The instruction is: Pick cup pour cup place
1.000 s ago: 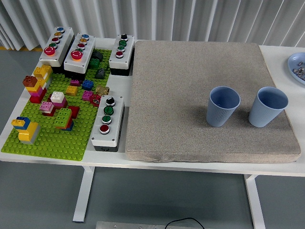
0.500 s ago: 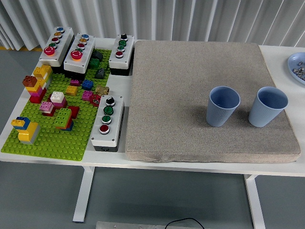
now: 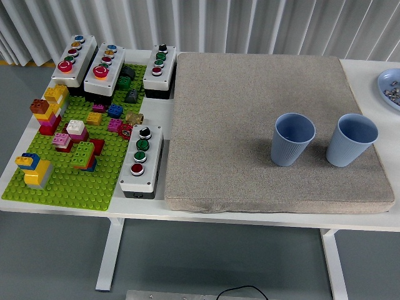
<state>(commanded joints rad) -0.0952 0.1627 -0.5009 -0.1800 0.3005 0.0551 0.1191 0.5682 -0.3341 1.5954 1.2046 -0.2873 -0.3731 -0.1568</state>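
Two blue ribbed cups stand upright on a thick grey-brown mat (image 3: 262, 119) that covers the middle and right of the white worktop (image 3: 375, 220). The left cup (image 3: 292, 139) and the right cup (image 3: 351, 139) sit side by side near the mat's near right corner, close to each other but not touching, both with their mouths open to the camera. Whether either holds anything cannot be told from this height; their insides look plain blue.

Neither robot hand appears in the head view, so how their fingers stand cannot be told, and nothing grasps either cup.

At the far right edge of the worktop, a pale blue dish (image 3: 390, 86) is cut off by the picture's border, with small dark bits lying in it.

To the left of the mat lies a green studded baseplate (image 3: 62, 181) carrying scattered toy bricks in yellow, red, pink, blue and green, some stacked into small towers. Three grey push-button boxes stand along the far side of it: one at the far left (image 3: 75, 60), one beside it (image 3: 104, 69), and one (image 3: 159, 67) just beside the mat's far left corner. A fourth push-button box (image 3: 140, 160) lies between the baseplate and the mat's left edge, near the worktop's front.
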